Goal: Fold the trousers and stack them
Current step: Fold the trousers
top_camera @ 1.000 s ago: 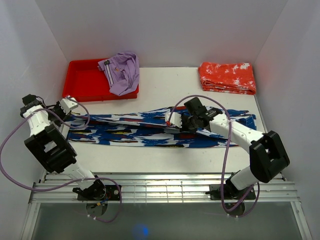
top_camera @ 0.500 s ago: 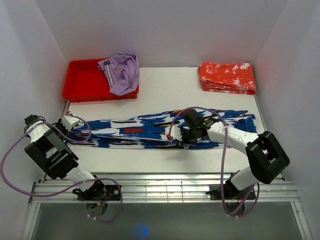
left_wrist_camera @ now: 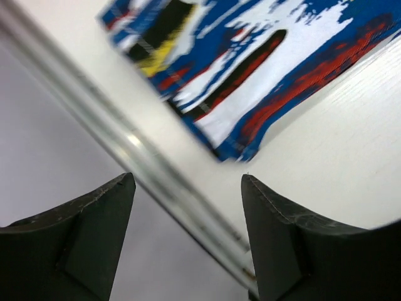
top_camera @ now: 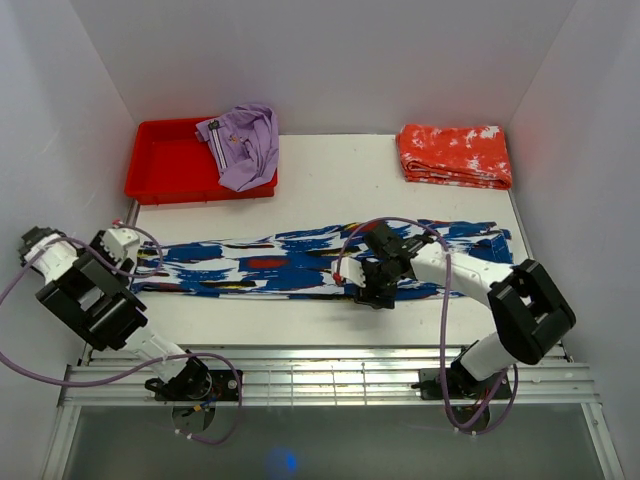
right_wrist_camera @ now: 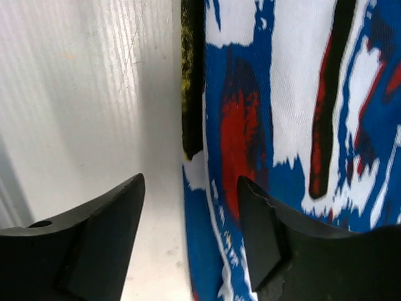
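The trousers [top_camera: 300, 262] lie flat as a long, narrow band across the middle of the table, in a blue, white and black print with red patches. My left gripper [top_camera: 128, 250] is open just off their left end, over the table's left edge. In the left wrist view the trousers' end [left_wrist_camera: 250, 69] lies ahead of the open gripper [left_wrist_camera: 188, 182], apart from it. My right gripper [top_camera: 367, 290] is open at the band's near edge, about mid-length. The right wrist view has that hem [right_wrist_camera: 213, 251] running between the fingers [right_wrist_camera: 106, 232], with no grip on it.
A red tray [top_camera: 160, 165] at the back left holds a lilac garment [top_camera: 243, 145]. A folded orange-red garment with white splotches [top_camera: 455, 155] lies at the back right. A metal rail [left_wrist_camera: 156, 169] runs along the table's left edge. White walls enclose the table.
Both grippers have opened and let go of the trousers. The lifted fold now lies flat as a narrower band. My left arm has drawn back to the left.
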Controlling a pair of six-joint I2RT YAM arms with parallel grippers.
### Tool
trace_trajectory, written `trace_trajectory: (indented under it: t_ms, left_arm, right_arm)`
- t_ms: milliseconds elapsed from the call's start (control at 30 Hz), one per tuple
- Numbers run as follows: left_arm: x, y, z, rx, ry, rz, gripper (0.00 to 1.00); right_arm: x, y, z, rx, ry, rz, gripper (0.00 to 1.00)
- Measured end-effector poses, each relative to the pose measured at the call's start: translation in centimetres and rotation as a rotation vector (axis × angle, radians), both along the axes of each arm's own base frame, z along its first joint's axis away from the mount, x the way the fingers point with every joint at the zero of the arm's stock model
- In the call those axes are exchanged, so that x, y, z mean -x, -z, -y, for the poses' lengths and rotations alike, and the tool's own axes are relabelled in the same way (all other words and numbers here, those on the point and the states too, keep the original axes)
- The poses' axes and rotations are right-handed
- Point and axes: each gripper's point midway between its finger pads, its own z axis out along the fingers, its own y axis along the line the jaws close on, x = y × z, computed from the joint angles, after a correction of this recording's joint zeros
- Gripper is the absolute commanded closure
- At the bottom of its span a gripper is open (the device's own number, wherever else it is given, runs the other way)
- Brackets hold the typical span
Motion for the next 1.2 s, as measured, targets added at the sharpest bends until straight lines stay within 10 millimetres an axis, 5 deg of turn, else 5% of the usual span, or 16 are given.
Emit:
trace_trajectory:
  t_ms: [133,233,333,400,533,700,833,1000,1200]
  left_arm:
    - [-1.2,-6.2,-2.0,-0.016,-0.004,0.087,0.17]
    - [-2.7,-9.2,-0.7,0.019,-0.013,0.139,0.18]
    - [-4.6,-9.8,3.5,0.083,0.017,0.133,0.19]
    - [-5.9,-9.0,7.3,0.14,0.042,0.108,0.22]
    - [-7.5,-6.8,14.9,0.277,0.058,0.02,0.23]
    - [-10.0,-7.7,22.0,0.429,0.058,-0.005,0.26]
    - [-10.9,-7.8,30.2,0.512,0.164,-0.018,0.3]
    - [-6.4,-5.1,41.4,0.558,0.392,-0.102,0.33]
    - [-0.2,-2.3,47.2,0.538,0.604,-0.132,0.34]
  right_arm:
    - [-0.4,-3.9,0.7,-0.052,0.032,0.045,0.3]
    - [-3.3,-8.0,1.3,-0.14,0.123,0.086,0.33]
    - [-8.1,-10.9,3.2,-0.198,0.272,0.115,0.37]
    - [-10.9,-11.0,5.2,-0.204,0.372,0.097,0.39]
    - [-13.5,-7.6,9.3,-0.147,0.522,0.001,0.44]
    - [-10.6,-3.7,9.9,-0.087,0.562,-0.136,0.5]
    - [-7.4,-1.1,9.9,-0.045,0.576,-0.234,0.56]
    - [-4.4,0.6,9.6,-0.05,0.577,-0.274,0.6]
    - [-1.1,-1.5,7.9,-0.128,0.554,-0.394,0.5]
